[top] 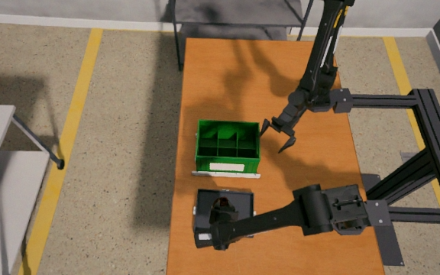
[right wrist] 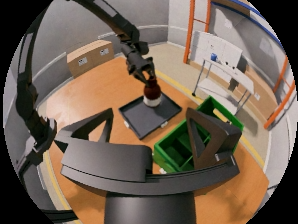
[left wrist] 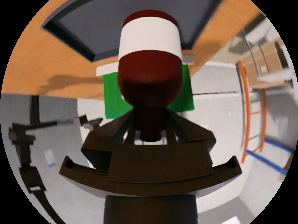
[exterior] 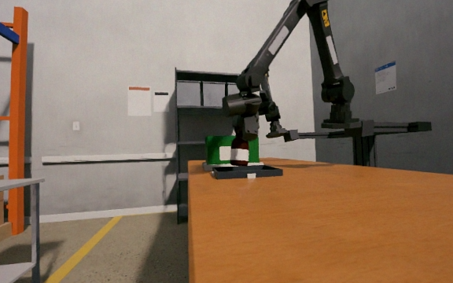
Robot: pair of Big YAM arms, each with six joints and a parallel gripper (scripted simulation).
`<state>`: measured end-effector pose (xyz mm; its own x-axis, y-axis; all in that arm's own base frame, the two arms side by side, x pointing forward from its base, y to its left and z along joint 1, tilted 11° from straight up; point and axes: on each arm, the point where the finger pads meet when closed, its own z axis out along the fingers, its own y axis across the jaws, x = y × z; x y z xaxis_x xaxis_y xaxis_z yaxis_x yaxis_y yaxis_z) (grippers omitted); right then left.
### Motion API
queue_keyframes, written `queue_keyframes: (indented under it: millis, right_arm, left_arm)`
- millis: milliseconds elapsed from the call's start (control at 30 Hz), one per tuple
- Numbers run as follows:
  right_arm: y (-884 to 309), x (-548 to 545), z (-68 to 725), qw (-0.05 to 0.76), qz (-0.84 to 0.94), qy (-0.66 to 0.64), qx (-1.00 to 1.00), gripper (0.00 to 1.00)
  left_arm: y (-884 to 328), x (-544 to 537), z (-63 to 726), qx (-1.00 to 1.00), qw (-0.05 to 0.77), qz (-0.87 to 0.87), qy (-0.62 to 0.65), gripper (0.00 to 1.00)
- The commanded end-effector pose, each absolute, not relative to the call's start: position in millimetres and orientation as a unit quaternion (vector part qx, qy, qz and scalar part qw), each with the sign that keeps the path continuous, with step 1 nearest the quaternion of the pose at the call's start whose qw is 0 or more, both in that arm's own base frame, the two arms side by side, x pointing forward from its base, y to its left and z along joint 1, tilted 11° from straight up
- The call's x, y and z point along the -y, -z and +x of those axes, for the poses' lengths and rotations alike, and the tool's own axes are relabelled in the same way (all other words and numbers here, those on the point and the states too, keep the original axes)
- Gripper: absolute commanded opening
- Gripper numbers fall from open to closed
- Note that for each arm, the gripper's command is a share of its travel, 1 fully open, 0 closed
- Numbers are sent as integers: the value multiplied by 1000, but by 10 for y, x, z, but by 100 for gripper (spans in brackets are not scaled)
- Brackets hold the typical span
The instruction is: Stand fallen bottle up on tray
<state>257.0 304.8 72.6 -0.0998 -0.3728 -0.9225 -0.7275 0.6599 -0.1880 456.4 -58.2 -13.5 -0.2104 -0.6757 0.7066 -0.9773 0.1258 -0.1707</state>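
Top view: a concrete floor (top: 113, 114) with yellow lines surrounds an orange-brown table (top: 300, 244) (exterior: 329, 220) (left wrist: 30, 75) (right wrist: 75, 95). The green crate (top: 228, 165) (exterior: 212, 151) (left wrist: 113, 102) (right wrist: 172, 156), divided into compartments, stands level, with a pale strip (top: 225, 175) along its near side. Nearer lies the dark tray (top: 244, 202) (exterior: 266, 171) (left wrist: 95, 27) (right wrist: 145, 120). The left gripper (top: 223, 214) (exterior: 246, 137) (left wrist: 150, 111) (right wrist: 152, 84) is over the tray, largely covered by its own arm, with a bit of the red-brown bottle (top: 224, 202) (exterior: 240, 153) (left wrist: 150, 75) (right wrist: 152, 95) showing. The right gripper (top: 273, 142) (exterior: 276, 134) (right wrist: 149, 111) hangs just right of the crate, spread wide and holding nothing.

Exterior view: before a pale wall (exterior: 93, 71) and a dark shelf unit (exterior: 177, 130), the bottle is nearly upright, neck up, base down, over the tray. Whether its base touches the tray cannot be told. The tray lies flat, nearer than the crate.

Left wrist view: the left gripper's fingers are partly closed, gripping the bottle by its narrow neck; the white label (left wrist: 150, 37) circles the body.

Right wrist view: the bottle is over the tray's interior, beneath the left gripper. The right gripper's fingers stand fully apart, the crate visible beyond them.
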Motion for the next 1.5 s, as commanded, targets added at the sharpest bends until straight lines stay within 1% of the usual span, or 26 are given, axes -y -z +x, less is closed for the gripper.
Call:
queue_keyframes:
  millis: [0, 133, 467, 600, 767, 1467]
  right_arm:
    - [-777, -3086, 2578, 559, -380, -164, -718, 100]
    - [-777, -3086, 2578, 559, -380, -164, -718, 100]
    - [-777, -3086, 2578, 559, -380, -164, -718, 100]
    - [-777, -3086, 2578, 559, -380, -164, -718, 100]
    - [-777, -3086, 2578, 559, -380, -164, -718, 100]
    - [-777, -3086, 2578, 559, -380, -164, -718, 100]
  left_arm:
    - [99, 569, 4543, 690, 259, 600, -313, 29]
    - [138, 627, 4434, 676, 286, 603, -311, 29]
    - [113, 627, 4452, 678, 283, 601, -315, 29]
    - [-42, 721, 4590, 686, 269, 593, -323, 29]
    - [208, 651, 4564, 681, 277, 598, -319, 29]
    - [355, 554, 4560, 682, 272, 598, -321, 29]
